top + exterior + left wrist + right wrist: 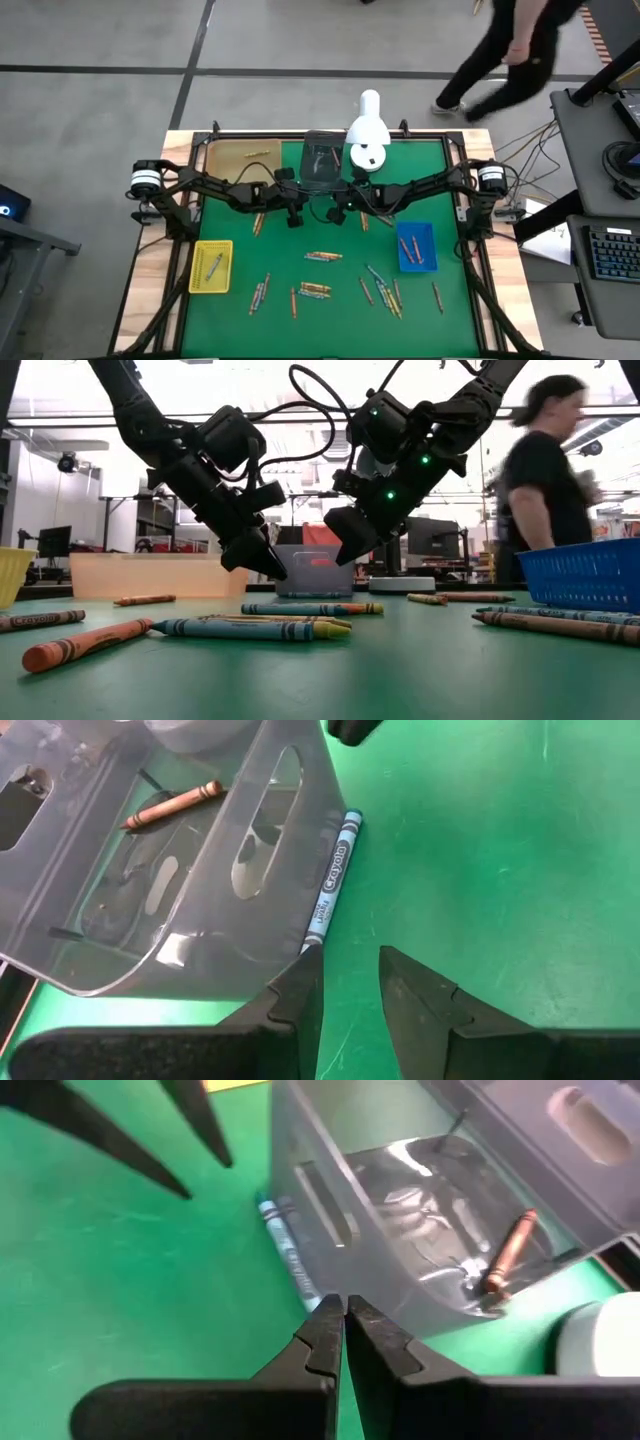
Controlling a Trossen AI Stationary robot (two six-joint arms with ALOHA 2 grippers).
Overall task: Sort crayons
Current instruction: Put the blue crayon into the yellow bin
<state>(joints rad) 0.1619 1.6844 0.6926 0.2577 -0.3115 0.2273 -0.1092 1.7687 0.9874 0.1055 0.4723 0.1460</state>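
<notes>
Currently, the step in hand appears to be retrieval of the blue crayon (333, 877), which lies flat on the green mat (300, 310), pressed along the outer wall of the clear bin (180, 860). The left gripper (350, 982) hovers just beside its near end, fingers partly apart and empty. The right gripper (345, 1330) hovers at the same wall, fingers closed together and holding nothing. The next move probably requires drawing the crayon clear of the wall before closing on it. Many other crayons (318, 256) lie scattered across the mat.
</notes>
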